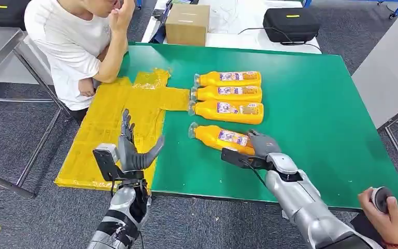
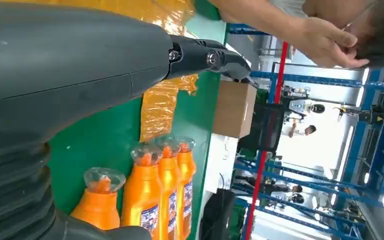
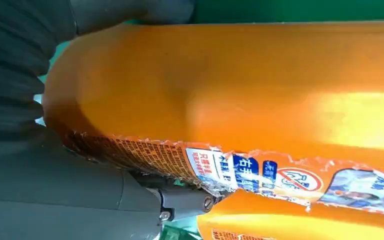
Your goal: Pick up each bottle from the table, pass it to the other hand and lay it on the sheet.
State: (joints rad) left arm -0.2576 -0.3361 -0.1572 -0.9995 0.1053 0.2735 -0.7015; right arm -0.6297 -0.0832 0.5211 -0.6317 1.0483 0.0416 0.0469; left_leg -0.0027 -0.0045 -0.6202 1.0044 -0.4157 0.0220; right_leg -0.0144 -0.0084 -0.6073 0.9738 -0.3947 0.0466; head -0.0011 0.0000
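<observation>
Four orange bottles lie on the green table [image 1: 316,104]. Three lie side by side [image 1: 229,94], caps toward the yellow sheet [image 1: 109,129]. The nearest bottle [image 1: 215,136] lies apart and slightly askew, and my right hand [image 1: 261,144] grips its base end. In the right wrist view this bottle [image 3: 255,85] lies between the fingers and thumb of my right hand [image 3: 55,175]. My left hand [image 1: 132,148] hovers open over the sheet's near edge, fingers spread upward. The left wrist view has my left hand [image 2: 80,65] in front of the bottles [image 2: 145,200] and the sheet [image 2: 160,110].
A person in a white shirt [image 1: 72,46] sits at the table's far left corner, elbow by the sheet. A cardboard box [image 1: 187,23] and a black case [image 1: 290,23] stand behind the table. Another person's hand [image 1: 386,210] holds a round device at the near right.
</observation>
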